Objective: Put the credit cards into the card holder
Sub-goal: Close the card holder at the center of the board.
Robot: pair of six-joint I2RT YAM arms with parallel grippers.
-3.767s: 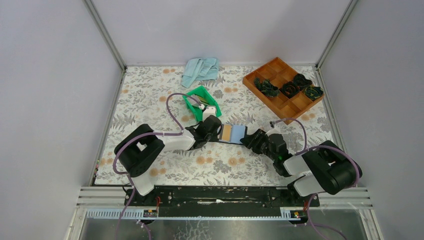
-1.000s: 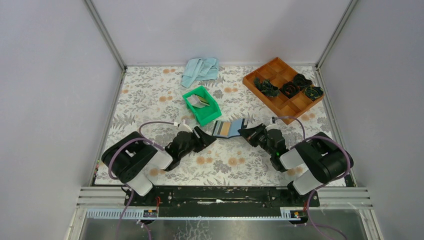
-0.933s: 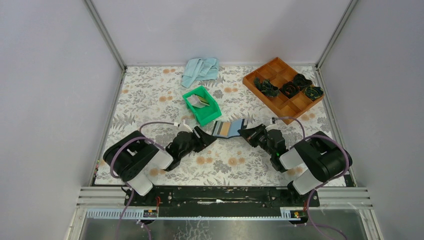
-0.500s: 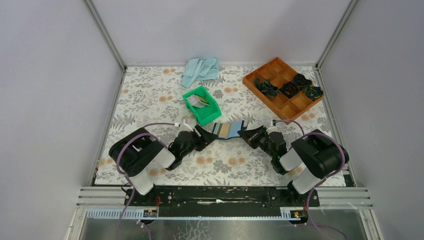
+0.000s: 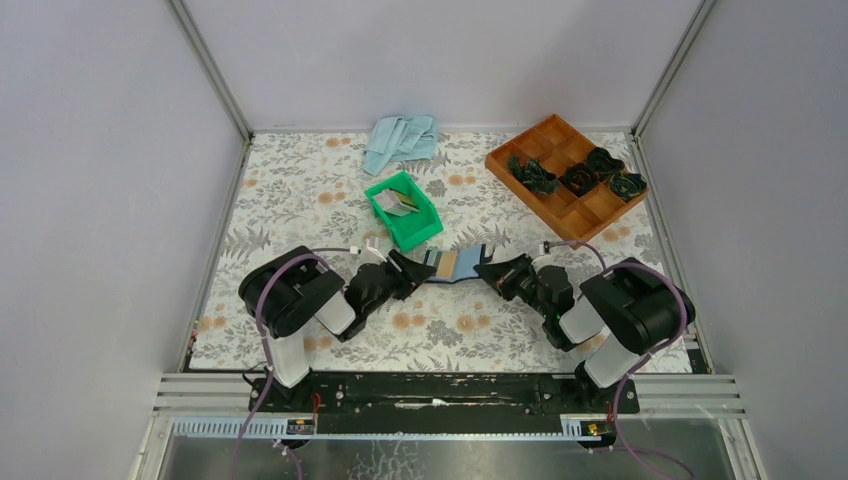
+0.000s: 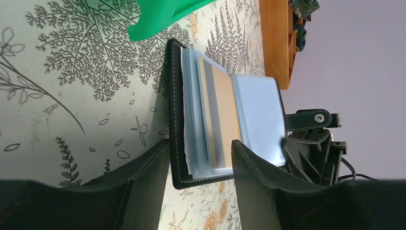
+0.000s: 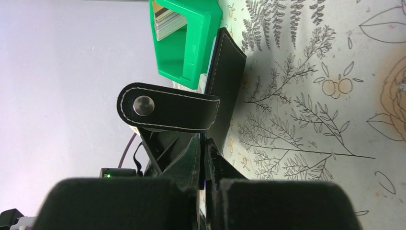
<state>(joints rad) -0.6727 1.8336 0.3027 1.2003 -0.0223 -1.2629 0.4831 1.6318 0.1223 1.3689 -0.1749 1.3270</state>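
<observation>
The black card holder [image 5: 470, 262] lies open between the two arms, its pale blue sleeves fanned out [image 6: 258, 120]. A tan credit card [image 6: 224, 115] sits in one sleeve. My left gripper [image 6: 201, 160] is open, its fingers standing on either side of the holder's left cover and sleeves [image 5: 405, 272]. My right gripper [image 7: 202, 143] is shut on the holder's right cover, just below the closure tab [image 7: 167, 112] with its snap. More credit cards [image 5: 397, 203] stand in the green bin [image 5: 420, 228], and the right wrist view also catches these cards [image 7: 167, 21].
The green bin [image 7: 191, 48] stands just behind the card holder. A brown compartment tray [image 5: 556, 205] with dark bundles sits at the back right. A light blue cloth [image 5: 402, 140] lies at the back middle. Grey walls enclose the flowered mat.
My left gripper has stayed at the holder's left end, and its jaws have opened partway. The right gripper has drawn the holder slightly nearer.
</observation>
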